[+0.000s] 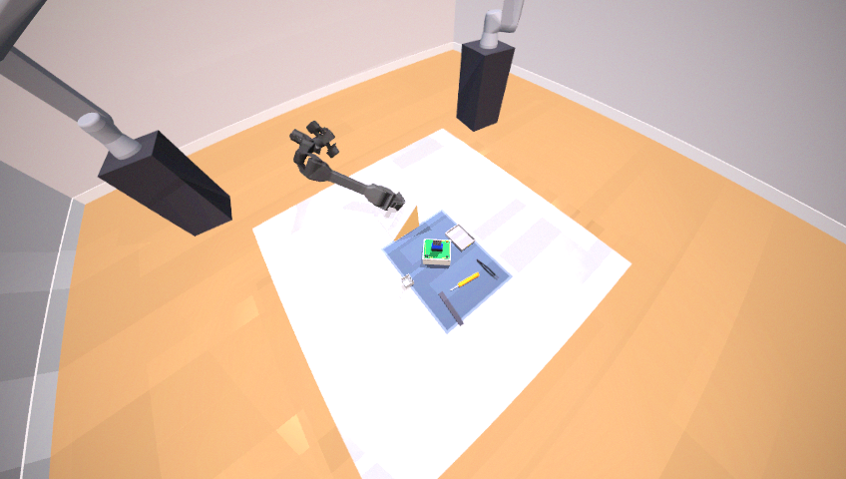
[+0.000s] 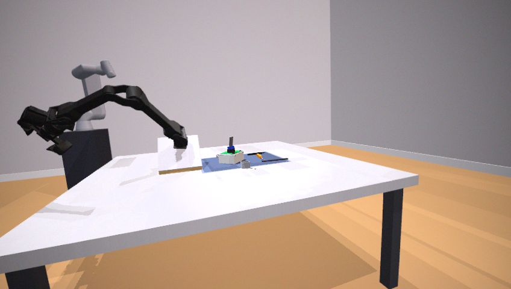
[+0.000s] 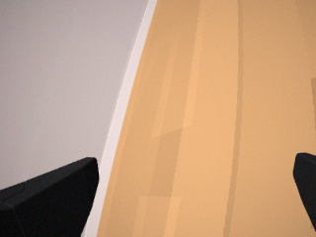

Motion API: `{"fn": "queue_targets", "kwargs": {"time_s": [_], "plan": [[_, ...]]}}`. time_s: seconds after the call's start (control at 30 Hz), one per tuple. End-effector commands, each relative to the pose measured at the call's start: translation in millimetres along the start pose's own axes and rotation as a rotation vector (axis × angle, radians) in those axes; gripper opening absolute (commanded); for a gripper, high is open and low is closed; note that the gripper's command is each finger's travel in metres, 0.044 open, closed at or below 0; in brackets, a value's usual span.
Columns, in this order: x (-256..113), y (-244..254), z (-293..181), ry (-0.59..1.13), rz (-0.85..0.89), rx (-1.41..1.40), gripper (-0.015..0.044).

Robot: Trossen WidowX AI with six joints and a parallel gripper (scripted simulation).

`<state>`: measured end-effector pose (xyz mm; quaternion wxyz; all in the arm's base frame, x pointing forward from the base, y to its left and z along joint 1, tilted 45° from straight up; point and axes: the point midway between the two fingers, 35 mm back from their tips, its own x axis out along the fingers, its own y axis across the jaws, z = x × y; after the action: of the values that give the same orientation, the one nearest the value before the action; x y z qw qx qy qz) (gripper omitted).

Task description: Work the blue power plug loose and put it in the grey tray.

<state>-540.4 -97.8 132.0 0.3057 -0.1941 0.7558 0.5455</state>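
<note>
"Gripper (image 1: 314, 137) (image 2: 40, 140) (image 3: 199, 169) first: how does it stand?"

"Nearly as wide as it goes, with nothing between the fingers. It's out past the table (image 2: 229, 211), well apart from the work."

"And nearer the work?"

"The arm's base end (image 1: 393, 202) (image 2: 179, 140) is at the sloping white panel (image 2: 179, 157). Beyond that, a green circuit board (image 1: 428, 252) (image 2: 223, 153) tops a pale block (image 1: 436, 260) (image 2: 230, 158) on the blue mat (image 1: 415, 272) (image 2: 211, 164)."

"What about the plug?"

"The blue power plug (image 1: 436, 247) (image 2: 230, 147) is on the board, a small, squat, saturated blue body. A thin dark upright piece (image 2: 231, 140) rises from it."

"Which way does it point?"

"That dark piece points up, leaning slightly right in the exterior view. From above, the blue body's longer side runs roughly across the picture. I can't tell how deeply it's seated."

"Farther on?"

"The grey tray (image 1: 460, 237) is just beside the block, then the yellow-handled screwdriver (image 1: 469, 279) (image 2: 259, 156) and black tweezers (image 1: 487, 268) (image 2: 255, 153)."
</note>
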Motion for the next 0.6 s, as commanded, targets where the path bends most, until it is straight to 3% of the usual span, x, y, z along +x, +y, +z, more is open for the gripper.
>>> {"fn": "queue_targets", "kwargs": {"time_s": [0.0, 0.27, 0.57], "plan": [[0, 0, 0, 0.0, 0.0, 0.0, 0.0426], [-11, -5, -21, 0.043, 0.015, -0.068, 0.043], [-68, -38, -106, 0.215, 0.046, -0.35, 0.043]]}}
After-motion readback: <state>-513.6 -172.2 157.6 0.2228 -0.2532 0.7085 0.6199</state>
